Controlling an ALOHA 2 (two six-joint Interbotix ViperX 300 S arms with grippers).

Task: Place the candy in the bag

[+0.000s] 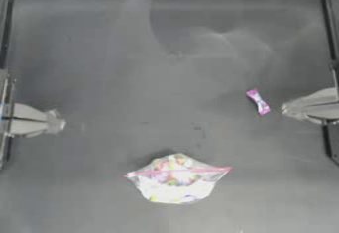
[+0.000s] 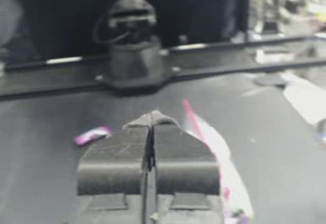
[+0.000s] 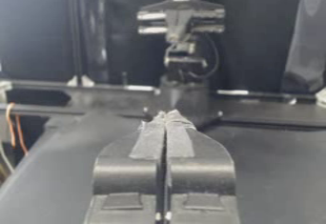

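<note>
Candy (image 1: 258,101) lying on the dark surface (image 1: 132,68) just beside the right tool (image 1: 286,109), clenched at the right edge, left tool (image 1: 61,123) clenched at the left edge, bag (image 1: 176,178) near the front edge, apart from both, open surface between

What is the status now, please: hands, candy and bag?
Left hand parked at left edge, shut, empty. Right hand at right edge, shut, empty. Small pink-and-purple wrapped candy on table beside right hand. Clear plastic bag with pink strip apart; nothing between.
</note>
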